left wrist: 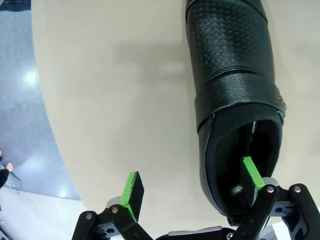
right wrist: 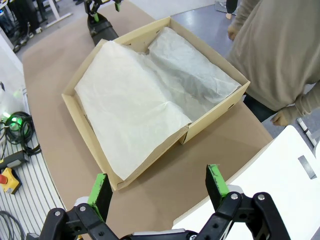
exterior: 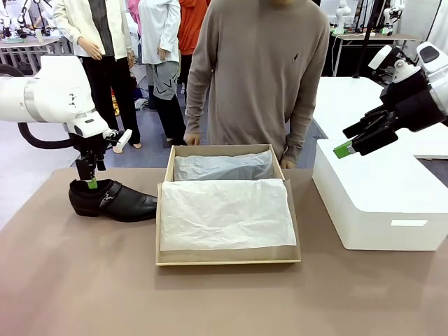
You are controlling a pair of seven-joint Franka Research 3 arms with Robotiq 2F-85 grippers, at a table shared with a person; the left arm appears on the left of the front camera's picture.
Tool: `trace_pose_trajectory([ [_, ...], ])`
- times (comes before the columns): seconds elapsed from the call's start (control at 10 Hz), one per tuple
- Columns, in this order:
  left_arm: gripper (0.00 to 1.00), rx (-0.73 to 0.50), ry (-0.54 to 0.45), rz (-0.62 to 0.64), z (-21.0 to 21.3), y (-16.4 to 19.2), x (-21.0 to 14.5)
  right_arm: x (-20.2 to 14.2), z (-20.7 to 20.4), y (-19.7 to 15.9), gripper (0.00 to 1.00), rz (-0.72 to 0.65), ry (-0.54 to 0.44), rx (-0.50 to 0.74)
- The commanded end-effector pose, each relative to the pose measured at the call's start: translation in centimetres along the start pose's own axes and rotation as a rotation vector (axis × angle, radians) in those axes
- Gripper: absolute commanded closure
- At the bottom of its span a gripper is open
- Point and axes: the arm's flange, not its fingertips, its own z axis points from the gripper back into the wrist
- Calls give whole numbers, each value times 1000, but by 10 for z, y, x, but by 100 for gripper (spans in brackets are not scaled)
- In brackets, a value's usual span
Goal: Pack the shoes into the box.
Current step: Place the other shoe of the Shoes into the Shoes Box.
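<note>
Right, starting at the left: my left pincer (exterior: 92,180) hangs over the one shoe (exterior: 119,201) I can see. It rests on its sole at the left of the bench (exterior: 84,280), toe toward the box (exterior: 227,261) and just beside its left wall. From the front I cannot make out how the fingers sit. The left wrist view settles it: the pincer is spread, with one green pad (left wrist: 250,174) down inside the shoe's mouth behind the strap. The other pad is outside, over bare bench, and nothing is pinched.

In the middle, the box lies open with white tissue paper (exterior: 224,213) spread across it. A person (exterior: 259,70) stands at its far side, a hand near each far corner. The right wrist view, looking down from above, adds what the front flattens: a deeper tray next to a shallower flap, both under paper.

At the right, my right pincer (exterior: 353,145) is spread and empty, held in the air above a white block-like box (exterior: 378,210), well apart from the shoe.
</note>
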Motion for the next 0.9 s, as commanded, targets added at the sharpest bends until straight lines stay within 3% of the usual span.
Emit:
trace_pose_trajectory([
  [0.0,0,1,-4,-26,-6,5,-6,0,-1,-3,0,17,-22,17],
  [0.8,0,-86,-27,-45,-34,17,-9,0,-1,-3,0,17,-22,17],
])
